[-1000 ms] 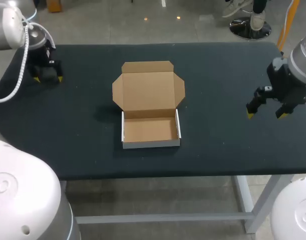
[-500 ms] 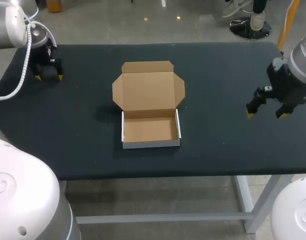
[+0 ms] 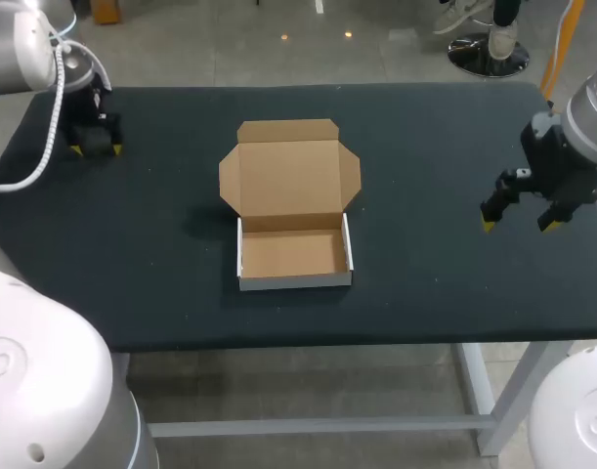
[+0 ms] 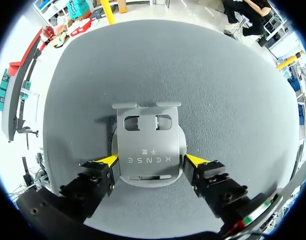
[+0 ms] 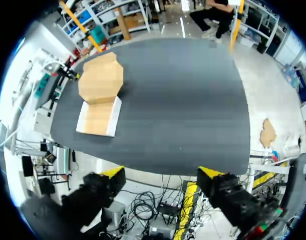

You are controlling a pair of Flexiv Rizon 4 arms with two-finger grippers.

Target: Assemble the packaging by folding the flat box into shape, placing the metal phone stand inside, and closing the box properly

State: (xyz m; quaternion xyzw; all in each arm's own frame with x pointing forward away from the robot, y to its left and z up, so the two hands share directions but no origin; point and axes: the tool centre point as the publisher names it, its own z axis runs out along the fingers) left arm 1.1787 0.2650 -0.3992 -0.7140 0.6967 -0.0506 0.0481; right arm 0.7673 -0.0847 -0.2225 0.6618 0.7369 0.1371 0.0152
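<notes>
Head view. Black table (image 3: 445,283). Cardboard box (image 3: 293,210) at mid-table, a little left of centre. Already folded into a shallow tray on the near side, white outside, brown floor fully showing. Lid (image 3: 289,176) laid back flat toward the far edge, side flaps and tuck flap spread out.

Left gripper (image 3: 93,147) at the far-left corner of the table, low over the surface, well apart from the box. From above, only the dark body and two yellow tips to be seen; anything beneath hidden by the gripper itself.

Left wrist view, filling that gap. Metal phone stand (image 4: 148,145), grey, lying flat on the table between the fingers of the left gripper (image 4: 150,161). Slotted plate pointing ahead, rounded base nearer the wrist. Fingers spread wide, one yellow tip just beside each side edge of the base, not clamped on it. No box in this view.

Right gripper (image 3: 519,223) over the right part of the table, raised above it, well apart from the box. Fingers apart, nothing held.

Right wrist view. Same gripper (image 5: 160,172), wide open, the table's edge beneath the gap between the tips. Box (image 5: 98,97) well ahead and off to one side, tray and lid both plain to see. Stand too small to make out from here.
</notes>
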